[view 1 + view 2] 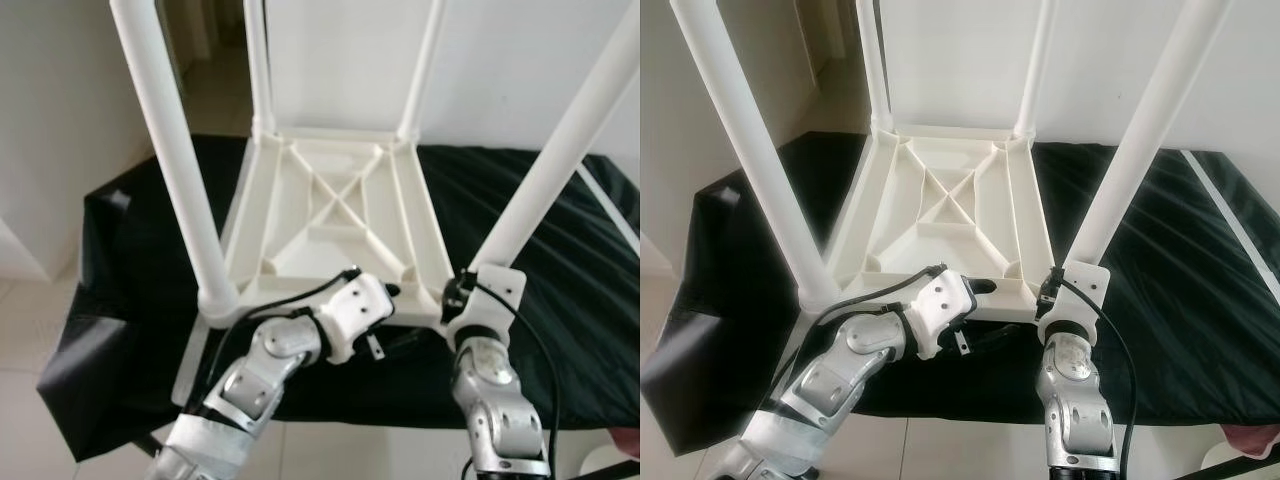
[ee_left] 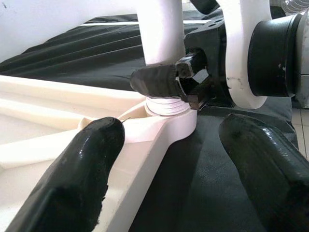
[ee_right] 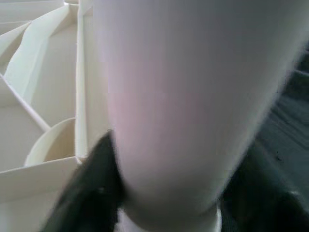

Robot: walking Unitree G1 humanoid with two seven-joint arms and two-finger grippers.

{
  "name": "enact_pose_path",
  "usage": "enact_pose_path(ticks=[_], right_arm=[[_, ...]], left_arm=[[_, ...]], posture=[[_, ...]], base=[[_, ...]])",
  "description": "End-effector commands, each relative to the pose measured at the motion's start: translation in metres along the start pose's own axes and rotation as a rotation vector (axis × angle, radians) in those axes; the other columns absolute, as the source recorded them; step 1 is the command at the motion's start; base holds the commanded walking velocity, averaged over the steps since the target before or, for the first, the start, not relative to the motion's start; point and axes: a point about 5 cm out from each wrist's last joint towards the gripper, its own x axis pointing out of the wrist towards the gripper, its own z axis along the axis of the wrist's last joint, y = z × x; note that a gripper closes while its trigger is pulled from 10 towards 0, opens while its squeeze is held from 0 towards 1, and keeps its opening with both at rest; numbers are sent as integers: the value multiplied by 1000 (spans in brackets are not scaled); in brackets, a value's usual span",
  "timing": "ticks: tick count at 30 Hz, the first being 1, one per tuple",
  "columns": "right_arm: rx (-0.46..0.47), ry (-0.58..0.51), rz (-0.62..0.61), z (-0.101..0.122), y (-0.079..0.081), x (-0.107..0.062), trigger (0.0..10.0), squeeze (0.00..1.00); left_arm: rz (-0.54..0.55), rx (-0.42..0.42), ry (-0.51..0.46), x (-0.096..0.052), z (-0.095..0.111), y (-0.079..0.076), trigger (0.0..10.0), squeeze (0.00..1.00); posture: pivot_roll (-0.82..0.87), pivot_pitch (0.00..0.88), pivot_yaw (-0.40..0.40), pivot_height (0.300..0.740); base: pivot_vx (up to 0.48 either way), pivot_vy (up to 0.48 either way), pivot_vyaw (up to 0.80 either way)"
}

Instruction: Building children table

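While the tabletop [image 1: 335, 215] lies upside down on the black cloth [image 1: 540, 260], ribs up so the sockets face upward, the right gripper [image 2: 169, 82] is clamped around the near-right leg [image 1: 560, 150] just above its socket, probably to seat it; the left gripper [image 2: 169, 169], fingers spread, straddles the tabletop's near rim beside that corner, seemingly steadying it; three other legs stand at the remaining corners.

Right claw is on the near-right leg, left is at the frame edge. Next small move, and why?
Probably twist the near-right leg further into its socket with the right claw, which grips its base. The left claw straddles the tabletop frame edge, open, so closing it there would brace the table.
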Motion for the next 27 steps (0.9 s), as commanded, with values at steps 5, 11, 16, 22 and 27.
enact_pose_path(ticks=[5,11,16,22,27], right_arm=[[32,-2,98,2,-9,8,10000,1000],[-23,9,205,3,-20,15,10000,1000],[-57,-8,245,4,-31,23,10000,0],[-85,-25,387,8,-29,29,10000,0],[-167,-29,654,13,-18,32,10000,0]], left_arm=[[-23,-1,2,2,1,-1,10000,0],[-17,1,2,2,2,1,10000,0],[-15,3,2,2,2,0,10000,0],[-13,4,3,1,2,0,10000,0],[-15,14,6,1,2,1,10000,0]], posture=[[-12,0,-16,740],[-9,0,-20,740],[-4,0,-22,740],[1,0,-23,740],[3,0,-22,740]], base=[[0,0,0],[0,0,0],[0,0,0],[0,0,0],[0,0,0]])
